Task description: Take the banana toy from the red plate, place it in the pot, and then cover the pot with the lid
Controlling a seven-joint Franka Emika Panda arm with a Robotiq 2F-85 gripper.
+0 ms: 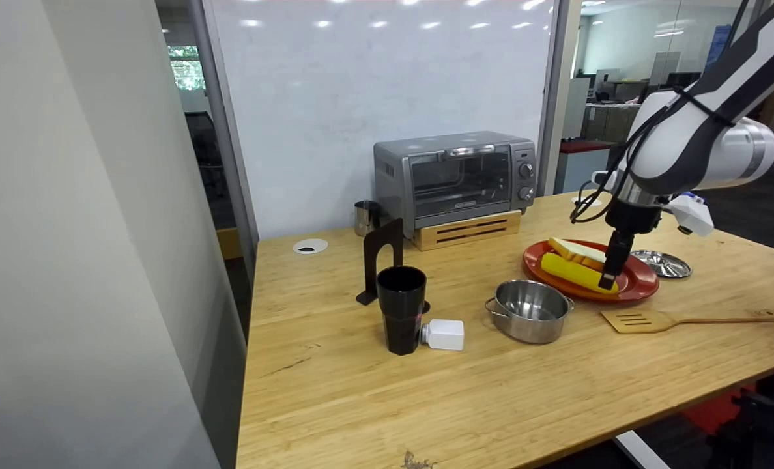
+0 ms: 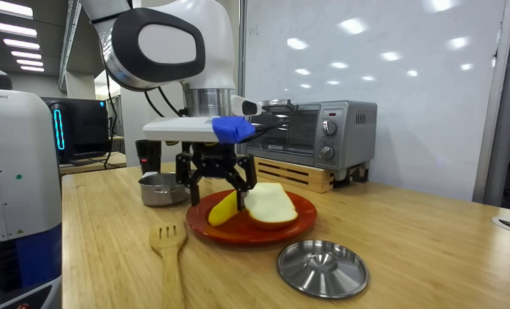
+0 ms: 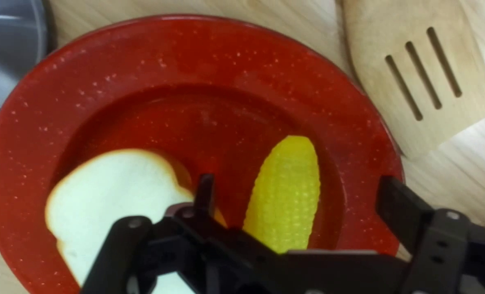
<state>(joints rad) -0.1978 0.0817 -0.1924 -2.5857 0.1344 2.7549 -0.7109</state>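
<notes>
The corn's (image 3: 283,196) long axis points, tapered end first, at the plate's (image 3: 210,53) rim near the spatula (image 3: 389,28); bare red separates it from bread (image 3: 112,192). Gripper (image 2: 217,206) spread wide across it.

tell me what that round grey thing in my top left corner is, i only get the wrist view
Observer: That's the lid; an exterior view shows its knob, facing up.
Operator: ok and where's the pot i'm dropping the corn in
Observer: Out of your picture: in both exterior views it stands on the table, on the opposite side of the plate from the lid.
</notes>
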